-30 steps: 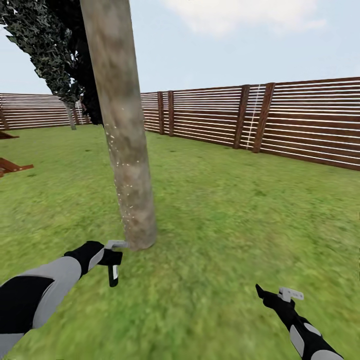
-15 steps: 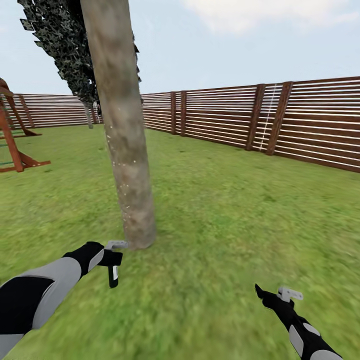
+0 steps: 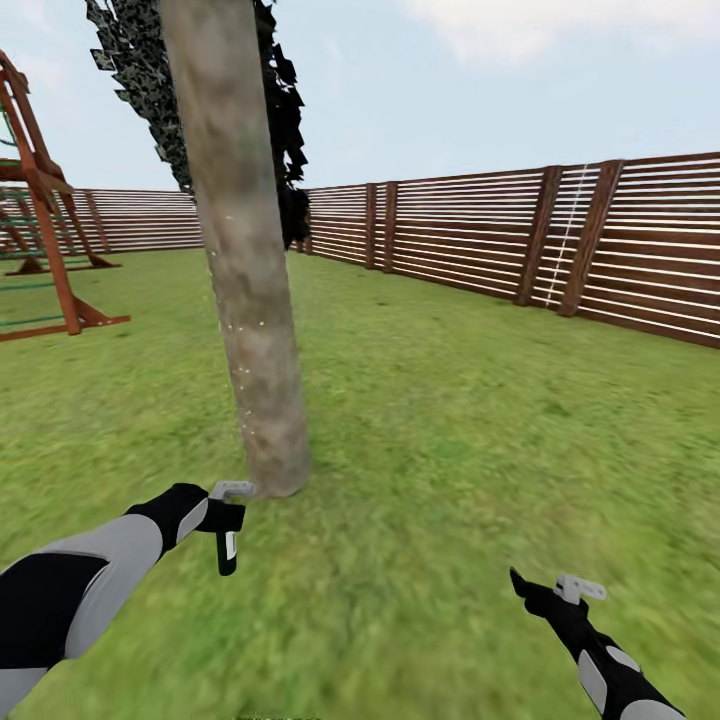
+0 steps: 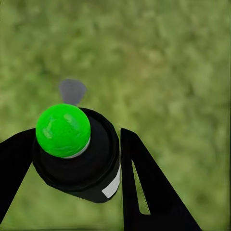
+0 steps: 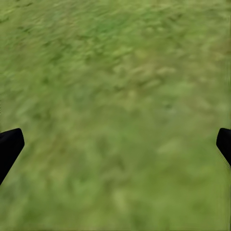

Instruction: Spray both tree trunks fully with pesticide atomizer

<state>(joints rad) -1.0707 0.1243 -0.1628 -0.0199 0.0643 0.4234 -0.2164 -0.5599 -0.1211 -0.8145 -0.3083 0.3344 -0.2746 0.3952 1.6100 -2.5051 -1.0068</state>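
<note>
Grey-brown mottled tree trunk (image 3: 245,290) stands just beyond my left pincer (image 4: 77,159), which pinches the black, green-capped atomizer (image 4: 74,149); my right pincer (image 5: 115,144) is spread. Wooden playset (image 3: 45,250) has come into view.

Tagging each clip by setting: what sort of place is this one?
A fenced backyard garden, most likely: grass lawn, a slatted wooden fence around it, a tree trunk close ahead, and a wooden playset.

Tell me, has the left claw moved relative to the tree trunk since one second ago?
No. The left claw stays just beside the base of the tree trunk; only the background shifted.
</note>
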